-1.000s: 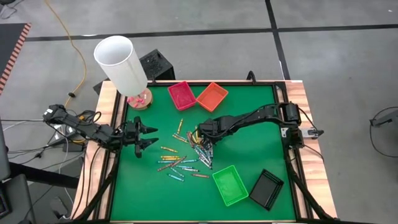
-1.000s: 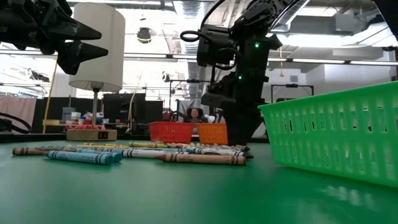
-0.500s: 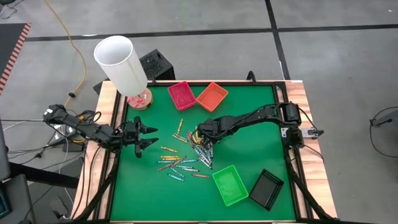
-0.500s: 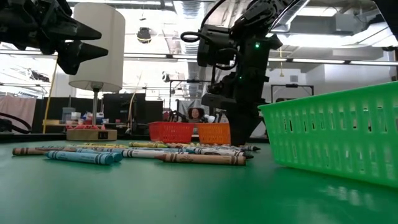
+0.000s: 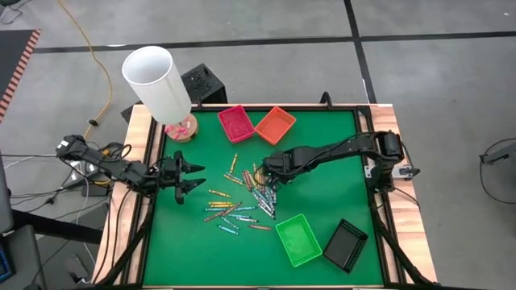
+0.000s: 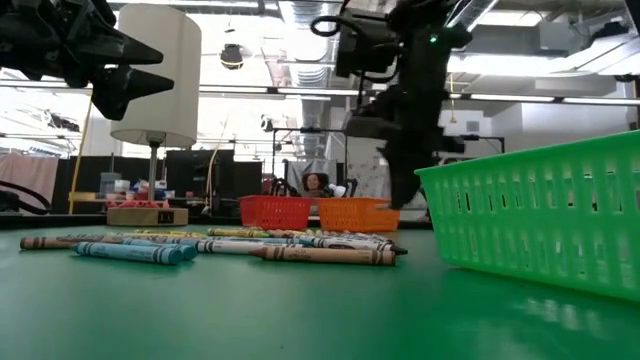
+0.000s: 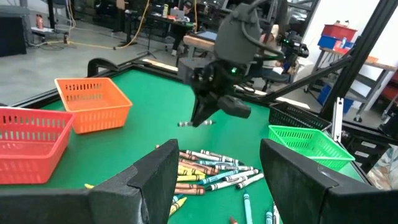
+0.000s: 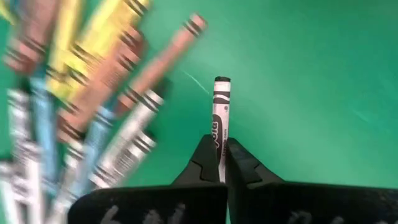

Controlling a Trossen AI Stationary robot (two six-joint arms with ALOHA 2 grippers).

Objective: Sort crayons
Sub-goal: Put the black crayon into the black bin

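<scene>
My right jaws point(image 8: 219, 163) have closed from a spread stance and now pinch one grey-white crayon point(image 8: 221, 118), lifted clear of the desk point(image 5: 322, 201) just above the crayon pile point(image 5: 242, 201). A second ago they were down at the pile; the pick step is therefore complete, and I judge transport to a tray is next, possibly the black tray point(image 5: 345, 244) beyond the pile. My left jaws point(image 5: 193, 176) hang spread, empty, beside the pile's left end.
</scene>
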